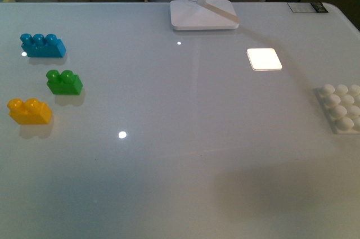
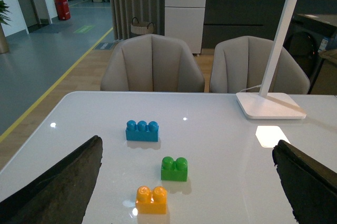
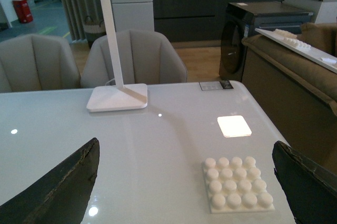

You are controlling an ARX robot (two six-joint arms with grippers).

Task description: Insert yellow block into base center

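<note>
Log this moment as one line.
phase: before grasp | yellow block: left side, untouched | base: right side, studs bare | left gripper: open | right gripper: open

The front view looks down from the robot's body across the table (image 1: 180, 183) to the lamp foot (image 1: 203, 14) at the far edge. The left wrist view sits low over the near left side, facing the chairs (image 2: 152, 63), the yellow block (image 2: 151, 199) nearest. The right wrist view faces likewise, the base (image 3: 238, 184) close below. All share the lamp foot.

Even indoor light, glare spots on table (image 1: 169, 183) — soft shadows
</note>
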